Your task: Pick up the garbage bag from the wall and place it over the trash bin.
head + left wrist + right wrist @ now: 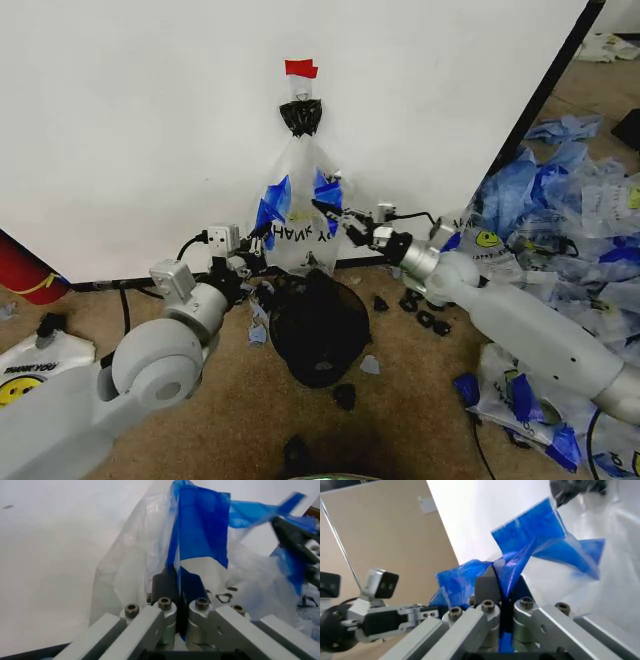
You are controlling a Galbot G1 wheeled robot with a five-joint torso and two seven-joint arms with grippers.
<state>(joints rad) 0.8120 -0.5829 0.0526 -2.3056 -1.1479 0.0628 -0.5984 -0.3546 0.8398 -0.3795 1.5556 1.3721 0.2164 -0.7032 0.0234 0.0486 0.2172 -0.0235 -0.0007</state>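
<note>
1. The bag (298,205) hangs on the wall (140,130), bunched at its top under a black knot just below a piece of red tape (301,68); its lower edge reaches down to the black strip at the wall's base
2. The bin (318,328) stands upright on the floor (420,420) just in front of the wall, directly under the bag, between the two arms
3. The left arm reaches forward and up from the lower left of the head view, elbow bent, wrist angled toward the bag's left side
4. The left claw (262,236) is clenched on the bag's left blue handle strip; in the left wrist view the fingers (165,583) press together with blue film pinched between them and clear plastic spreading above
5. The right arm stretches in from the lower right, forearm sloping up toward the wall, wrist level with the bag's middle
6. The right claw (326,209) is clenched on the right blue strip; in the right wrist view its fingers (487,585) meet on crumpled blue film
7. Both claws sit at about the same height, one on each side of the bag
8. Other bags lie heaped on the floor to the right
</note>
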